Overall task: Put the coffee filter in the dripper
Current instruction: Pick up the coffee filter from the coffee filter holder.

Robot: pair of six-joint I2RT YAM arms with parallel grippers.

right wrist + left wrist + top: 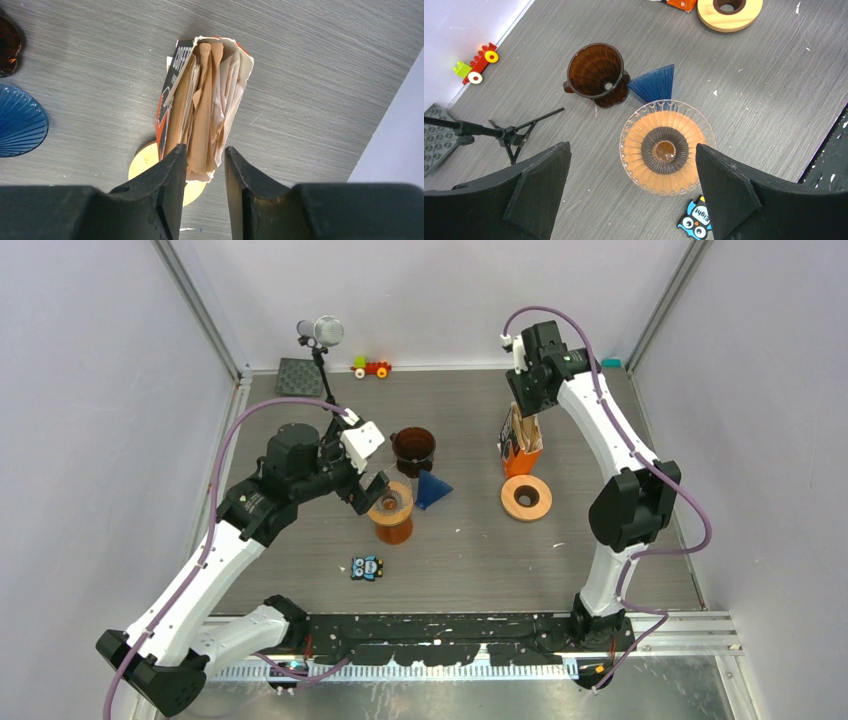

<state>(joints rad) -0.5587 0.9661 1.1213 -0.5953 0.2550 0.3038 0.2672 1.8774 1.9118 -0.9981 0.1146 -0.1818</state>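
Left gripper [632, 146] jaws wide open, empty, over glass dripper [667, 150]; right gripper [205, 148] jaws part-open astride coffee filters [202, 100] in box [176, 67], maybe touching.

Toy car [371, 367], microphone on tripod [322, 332], owl sticker [367, 568], wooden ring [526, 498]

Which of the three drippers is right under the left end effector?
The clear ribbed dripper, seated on an orange vessel, framed by the open left end effector. The brown dripper and blue dripper sit beyond it.
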